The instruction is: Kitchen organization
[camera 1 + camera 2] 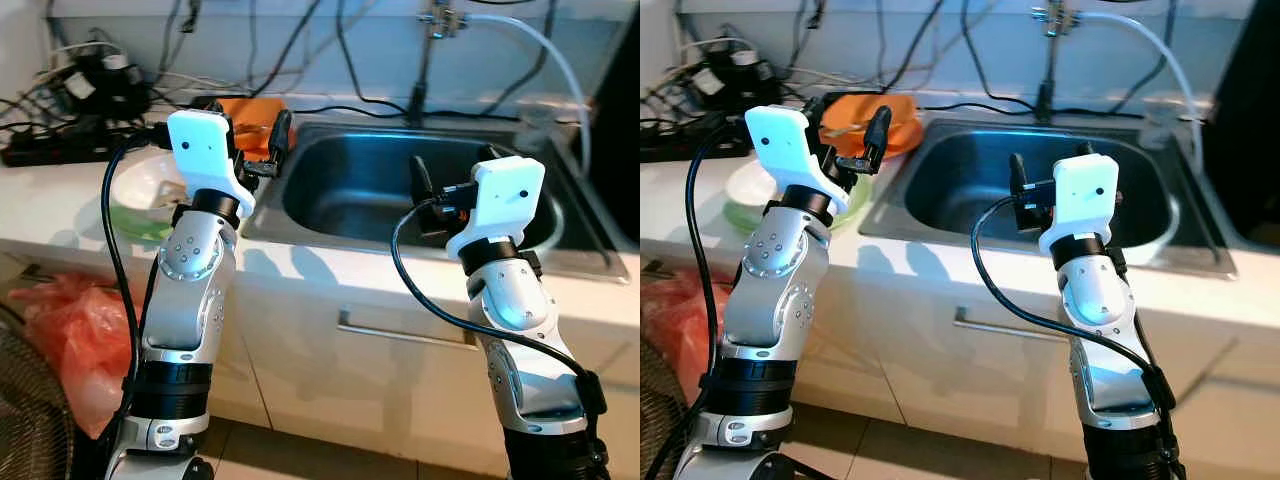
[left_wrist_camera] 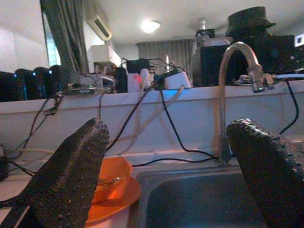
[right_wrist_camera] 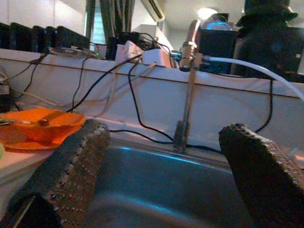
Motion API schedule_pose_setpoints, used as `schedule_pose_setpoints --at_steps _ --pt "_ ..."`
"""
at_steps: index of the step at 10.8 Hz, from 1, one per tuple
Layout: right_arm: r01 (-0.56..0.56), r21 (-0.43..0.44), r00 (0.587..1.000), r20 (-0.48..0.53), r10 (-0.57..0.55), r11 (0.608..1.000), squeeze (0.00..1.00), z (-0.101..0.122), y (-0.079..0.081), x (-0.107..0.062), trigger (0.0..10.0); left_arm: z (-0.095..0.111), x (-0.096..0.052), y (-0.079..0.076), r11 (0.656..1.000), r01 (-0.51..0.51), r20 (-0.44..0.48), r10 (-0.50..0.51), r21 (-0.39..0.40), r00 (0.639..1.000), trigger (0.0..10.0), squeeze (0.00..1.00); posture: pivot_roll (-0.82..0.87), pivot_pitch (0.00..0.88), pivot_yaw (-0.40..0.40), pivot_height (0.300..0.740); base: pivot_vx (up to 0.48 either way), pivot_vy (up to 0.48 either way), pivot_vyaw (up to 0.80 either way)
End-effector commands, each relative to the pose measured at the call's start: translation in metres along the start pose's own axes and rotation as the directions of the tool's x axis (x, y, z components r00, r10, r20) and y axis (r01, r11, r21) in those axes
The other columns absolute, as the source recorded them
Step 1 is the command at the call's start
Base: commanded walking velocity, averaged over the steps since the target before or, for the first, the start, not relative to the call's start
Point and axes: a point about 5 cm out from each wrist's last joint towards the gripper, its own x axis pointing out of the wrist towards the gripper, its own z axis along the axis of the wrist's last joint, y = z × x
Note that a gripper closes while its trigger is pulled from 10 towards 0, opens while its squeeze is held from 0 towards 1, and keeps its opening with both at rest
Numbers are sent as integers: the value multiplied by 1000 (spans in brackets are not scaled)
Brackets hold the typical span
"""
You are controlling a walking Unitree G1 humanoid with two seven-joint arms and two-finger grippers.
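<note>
Head camera first: the robot stands at a white counter with a steel sink set into it. The left end effector is raised over the counter's edge just left of the sink, fingers spread and holding nothing. The right end effector hovers over the sink basin, also spread wide and holding nothing. Behind the left one sits an orange plate with an orange bowl on it, right by the sink's back left corner. Closer to the robot is a white bowl on a green plate. A power strip and a tangle of black cables sit at the back left of the counter. The tap rises behind the sink with a white hose arcing off to the right. Below the counter there's a cabinet drawer handle, and a red plastic bag on the floor to the left.

Left wrist view: both black fingers stand far apart (nothing between them), with the orange dishes low beyond the one finger and the tap beyond the other.

Right wrist view: the fingers are wide apart too, above the sink basin, with the tap straight ahead and the orange bowl off to one side.
</note>
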Motion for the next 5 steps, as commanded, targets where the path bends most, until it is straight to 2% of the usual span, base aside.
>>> schedule_pose_setpoints --at_steps 1,3,5 --pt "-2 -4 1000 19 2 1000 0 5 0 0 10000 -4 0 2 1000 -10 -26 10 3 1000 10000 0 -38 0 73 740 0 0 0" --pt "-11 -2 1000 14 11 1000 0 4 0 0 10000 -8 -1 3 1000 -16 -54 16 9 998 10000 0 -38 0 71 740 0 0 0" --pt "-41 13 999 -17 41 999 0 0 3 -2 10000 -22 -9 14 997 -68 -106 70 27 992 10000 0 -38 0 69 740 0 0 0"
